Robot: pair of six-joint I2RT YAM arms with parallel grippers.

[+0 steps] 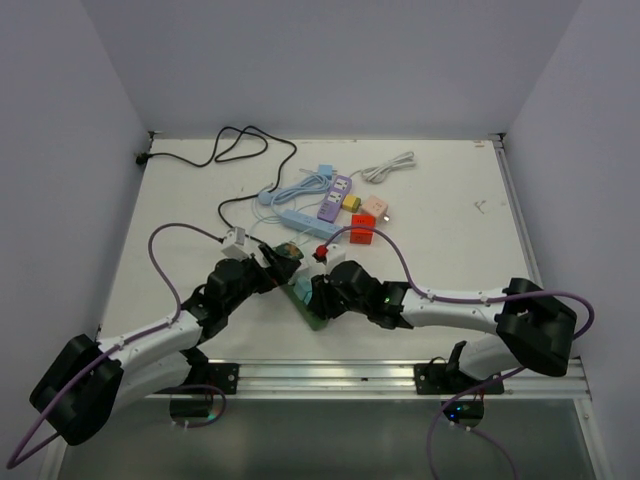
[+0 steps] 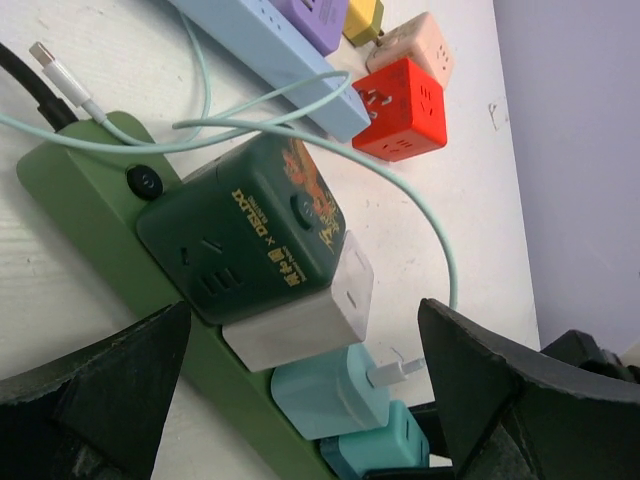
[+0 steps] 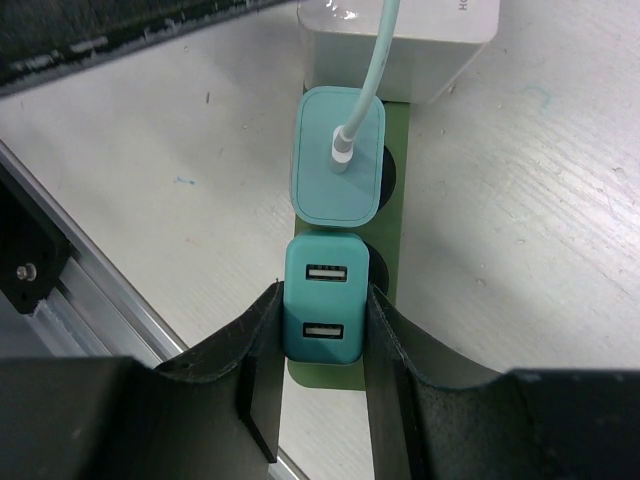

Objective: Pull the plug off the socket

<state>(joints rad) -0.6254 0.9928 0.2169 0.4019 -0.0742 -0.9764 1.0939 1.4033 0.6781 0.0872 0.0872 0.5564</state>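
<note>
A green power strip (image 3: 396, 190) lies near the table's front edge. It carries a dark green cube adapter (image 2: 245, 230), a white adapter (image 2: 300, 325), a light teal charger (image 3: 340, 160) with a pale cable, and a teal two-port USB plug (image 3: 322, 312) at its end. My right gripper (image 3: 322, 305) is shut on the teal USB plug, with one finger on each side of it. The plug still sits in the strip. My left gripper (image 2: 305, 350) is open and straddles the strip (image 2: 80, 200) near the adapters, touching nothing. Both grippers meet over the strip in the top view (image 1: 316, 322).
A light blue strip (image 2: 270, 45), a purple strip (image 1: 335, 198), a red cube (image 2: 405, 108), a pink cube (image 2: 420, 45) and a yellow plug (image 2: 362, 18) lie behind. Black cable (image 1: 225, 150) and white cable (image 1: 388, 168) lie at the back. A metal rail (image 3: 110, 310) runs along the front edge.
</note>
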